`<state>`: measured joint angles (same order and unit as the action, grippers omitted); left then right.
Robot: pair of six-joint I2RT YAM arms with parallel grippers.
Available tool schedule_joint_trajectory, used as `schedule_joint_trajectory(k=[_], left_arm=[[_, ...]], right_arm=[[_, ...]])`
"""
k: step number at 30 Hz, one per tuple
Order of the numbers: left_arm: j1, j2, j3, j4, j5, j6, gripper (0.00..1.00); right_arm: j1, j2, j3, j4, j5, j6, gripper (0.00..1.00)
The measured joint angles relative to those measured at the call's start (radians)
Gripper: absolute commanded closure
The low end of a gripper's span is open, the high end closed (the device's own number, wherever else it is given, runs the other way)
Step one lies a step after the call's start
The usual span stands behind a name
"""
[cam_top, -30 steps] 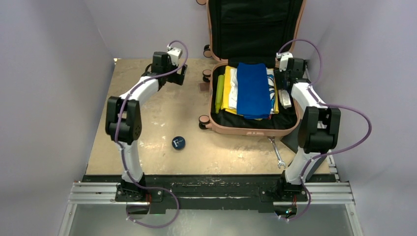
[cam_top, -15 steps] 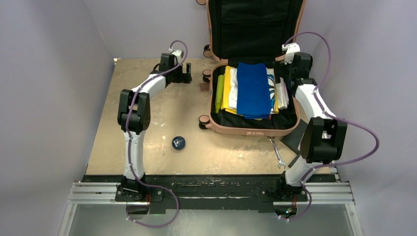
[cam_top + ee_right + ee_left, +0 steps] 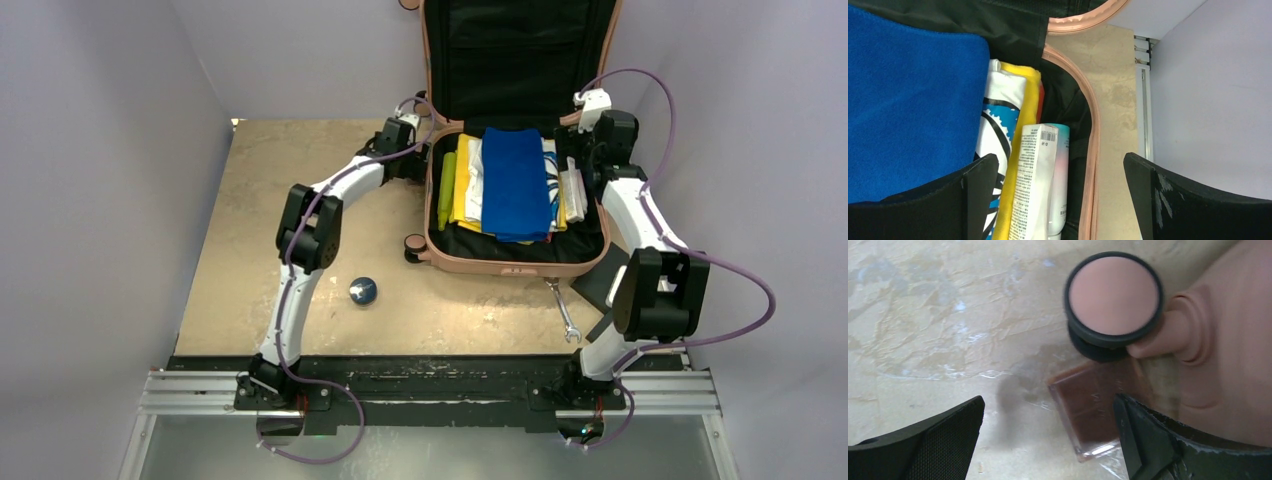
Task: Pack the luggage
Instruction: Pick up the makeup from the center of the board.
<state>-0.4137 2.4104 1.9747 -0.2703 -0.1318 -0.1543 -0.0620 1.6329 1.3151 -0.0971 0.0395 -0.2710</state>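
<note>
The luggage (image 3: 515,262) lies open at the back of the table, salmon-pink, with its black-lined lid standing up. Inside it are a folded blue cloth (image 3: 516,182), yellow and white clothes and a white tube (image 3: 1035,185) along the right wall. My right gripper (image 3: 1060,200) hangs open above that tube, touching nothing, seen from above as the right gripper (image 3: 578,165). My left gripper (image 3: 413,160) is open by the case's left side. In its wrist view the left gripper (image 3: 1048,440) is low over the table, with a brown wrapped packet (image 3: 1095,415) lying between the fingers below a wheel (image 3: 1113,292).
A small dark blue round object (image 3: 363,290) sits on the table in front of the left arm. A wrench (image 3: 563,312) and a flat black pad (image 3: 600,285) lie near the case's front right corner. Grey walls stand close on both sides.
My left arm has swung right, from mid-table to the case's left wheel. My right gripper has opened and lifted back slightly, leaving the white tube in the case.
</note>
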Motion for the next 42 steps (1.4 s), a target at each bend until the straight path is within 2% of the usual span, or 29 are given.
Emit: schedule_joint_trajectory(k=[14,21,29,35,36,38,41,42], left_arm=[[-0.019,0.078,0.148,-0.113,-0.225,0.068,0.02],[0.016,0.034,0.072,-0.113,-0.283,0.098,0.03],[0.136,-0.041,-0.038,-0.152,-0.196,0.096,0.03],[0.135,-0.068,-0.041,-0.163,-0.078,0.047,0.03],[0.130,-0.072,-0.041,-0.159,-0.049,0.035,0.05],[0.121,-0.075,-0.036,-0.152,0.012,0.007,0.16],[0.105,-0.075,-0.025,-0.141,0.085,-0.031,0.46],[0.100,-0.075,-0.020,-0.138,0.106,-0.044,0.59]], right_arm=[[0.000,-0.102,-0.009,0.016,-0.030,0.010,0.01],[0.000,-0.121,-0.009,0.016,-0.058,0.018,0.01],[0.000,-0.122,-0.009,0.015,-0.069,0.028,0.01],[0.000,-0.122,-0.009,0.015,-0.080,0.029,0.01],[0.000,-0.122,-0.009,0.015,-0.081,0.029,0.01],[0.000,-0.122,-0.009,0.015,-0.083,0.031,0.01],[0.000,-0.122,-0.009,0.015,-0.084,0.035,0.01],[0.000,-0.122,-0.009,0.015,-0.085,0.036,0.01]])
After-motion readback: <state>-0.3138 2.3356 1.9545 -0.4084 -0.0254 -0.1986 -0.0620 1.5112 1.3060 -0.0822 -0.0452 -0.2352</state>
